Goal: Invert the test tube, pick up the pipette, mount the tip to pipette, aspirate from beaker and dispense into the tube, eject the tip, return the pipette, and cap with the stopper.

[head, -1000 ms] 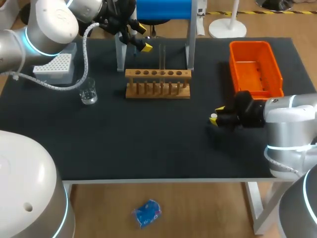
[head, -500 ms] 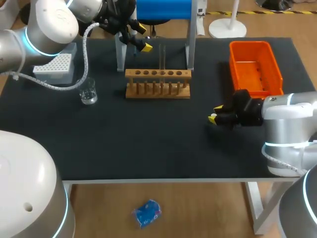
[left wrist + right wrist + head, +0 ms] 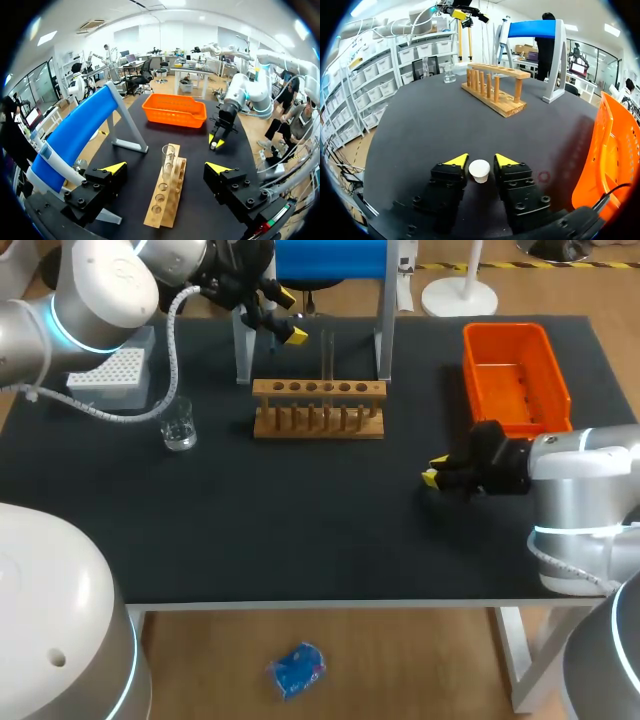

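The right wrist view shows plainly the jaws of the right gripper [image 3: 481,160] closing on the white stopper [image 3: 480,172]. Left gripper [image 3: 166,168]: jaws released, empty; test tube [image 3: 168,161] upright in the wooden rack [image 3: 164,200] ahead. Desk [image 3: 300,530] dark.

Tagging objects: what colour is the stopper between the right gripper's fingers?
White; the stopper shows best in the right wrist view.

L arm [image 3: 100,290], R arm [image 3: 580,495]: silver-white, cyan joint rings. L claw [image 3: 166,168], R claw [image 3: 481,161]: blk, bolted, yellow tips.

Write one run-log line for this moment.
left gripper: open, above rack | right gripper: closing on stopper | test tube: upright in rack
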